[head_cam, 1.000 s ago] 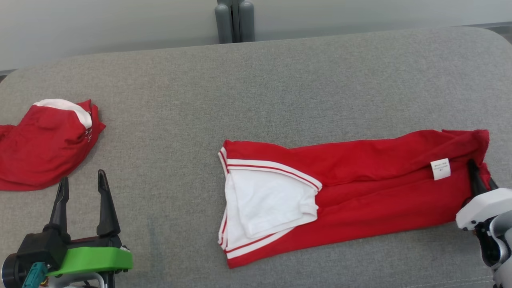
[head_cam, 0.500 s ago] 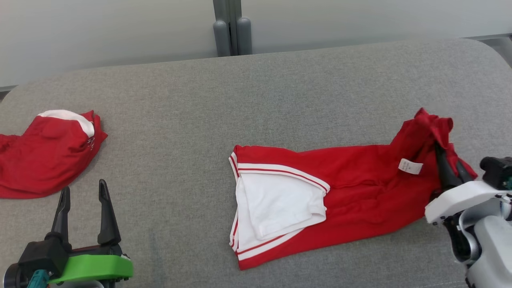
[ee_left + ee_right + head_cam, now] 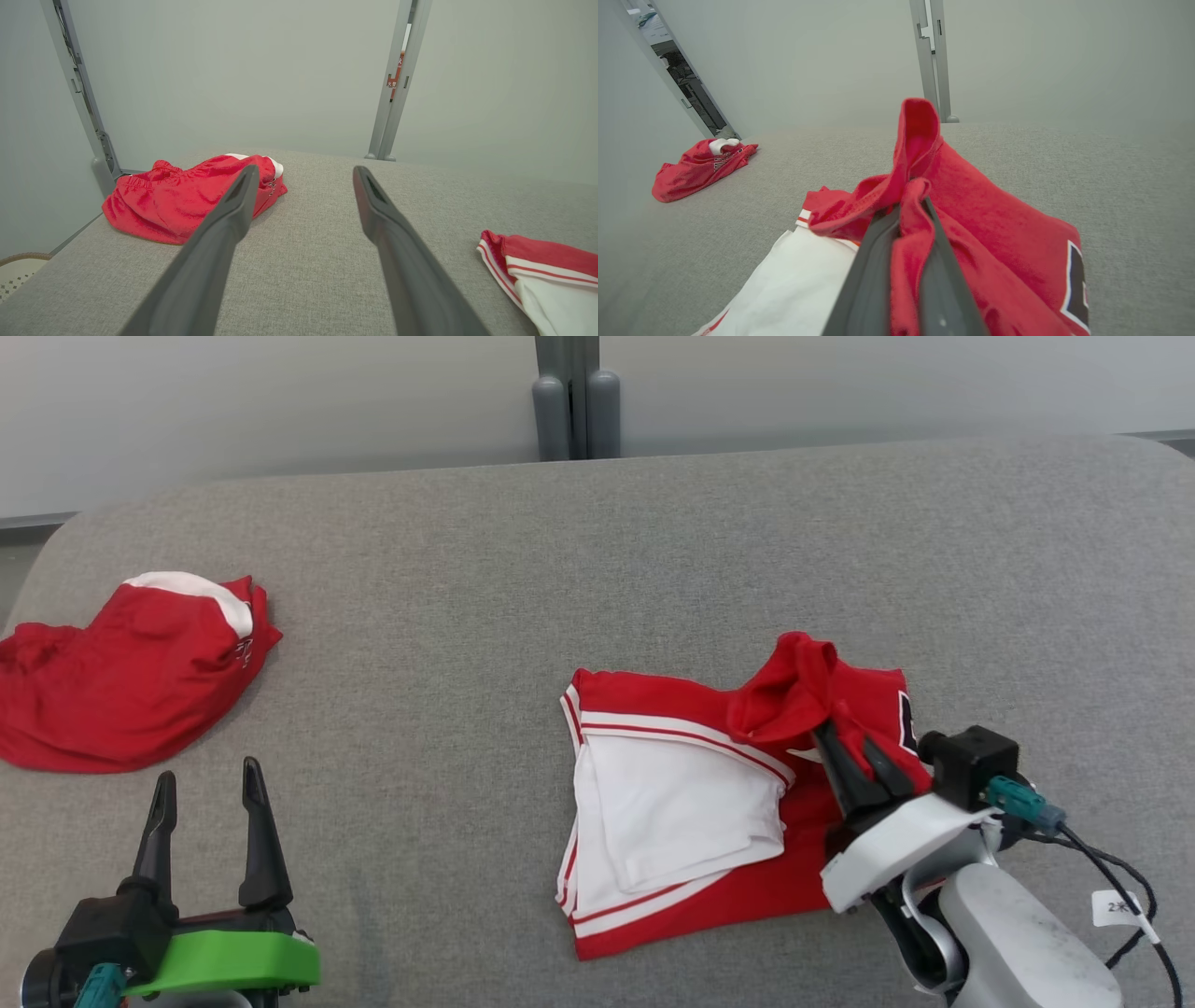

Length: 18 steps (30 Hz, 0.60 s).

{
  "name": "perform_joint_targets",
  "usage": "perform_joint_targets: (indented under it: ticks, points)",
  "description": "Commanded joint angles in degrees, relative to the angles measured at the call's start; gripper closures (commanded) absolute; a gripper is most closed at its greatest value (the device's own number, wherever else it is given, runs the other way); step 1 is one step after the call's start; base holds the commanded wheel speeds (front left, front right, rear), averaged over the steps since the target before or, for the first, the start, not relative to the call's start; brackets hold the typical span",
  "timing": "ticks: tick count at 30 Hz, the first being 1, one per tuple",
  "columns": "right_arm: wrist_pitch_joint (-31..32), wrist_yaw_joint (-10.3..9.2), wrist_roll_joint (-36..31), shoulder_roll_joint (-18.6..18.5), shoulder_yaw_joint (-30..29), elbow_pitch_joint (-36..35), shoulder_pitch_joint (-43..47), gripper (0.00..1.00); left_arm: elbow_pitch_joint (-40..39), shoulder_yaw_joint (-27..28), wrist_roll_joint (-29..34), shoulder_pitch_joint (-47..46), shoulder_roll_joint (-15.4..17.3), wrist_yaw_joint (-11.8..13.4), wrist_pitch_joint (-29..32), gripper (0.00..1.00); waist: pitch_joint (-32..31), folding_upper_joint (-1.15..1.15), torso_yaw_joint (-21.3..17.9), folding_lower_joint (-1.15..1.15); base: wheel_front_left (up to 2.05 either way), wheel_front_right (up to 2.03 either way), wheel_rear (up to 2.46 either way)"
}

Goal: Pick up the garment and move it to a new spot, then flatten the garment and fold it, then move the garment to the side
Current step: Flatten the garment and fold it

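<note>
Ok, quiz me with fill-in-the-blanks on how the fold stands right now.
The right gripper is ____ on the red edge of the garment.
The left gripper is ____, holding nothing.
The other garment lies to the robot's ____.
The panel showing on the held garment is coloured ____.
Missing: shut; open; left; white.

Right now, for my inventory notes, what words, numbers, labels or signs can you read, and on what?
"2", then a character too small to read: hanging white tag.
Black white-edged mark on the red-and-white garment: cut off, unreadable.
Print on the crumpled red garment: too small.
Red sign on the post: blurred.
</note>
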Motion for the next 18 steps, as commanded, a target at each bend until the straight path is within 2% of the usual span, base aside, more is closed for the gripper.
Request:
perform_joint_targets:
  ticks: [1,8,17,18]
  points:
    - [-0.17,-0.08,0.06,0.65,0.59,0.26,-1.10,1.00,0.15,-0.15,-0.35,-0.26,0.05,0.13,-0.02,0.00,0.20,0.00,0.68,0.00,0.00,0.00,0.00]
    - [-0.17,-0.07,-1.13,5.13,4.43,4.08,-4.37,1.00,1.12,-1.18,-0.98,-1.68,0.05,-0.27,-0.02,0.00,0.87,0.00,2.93,0.00,0.00,0.00,0.00]
    - [-0.17,-0.07,-0.96,8.59,7.59,10.11,-6.53,1.00,1.73,-2.32,-1.33,-2.20,0.06,0.38,-0.02,0.00,1.08,0.00,5.15,0.00,0.00,0.00,0.00]
    - [-0.17,-0.07,-0.84,8.83,7.94,10.86,-6.58,0.58,1.83,-2.34,-1.31,-2.20,0.06,0.42,-0.02,0.00,1.03,0.00,5.19,0.00,0.00,0.00,0.00]
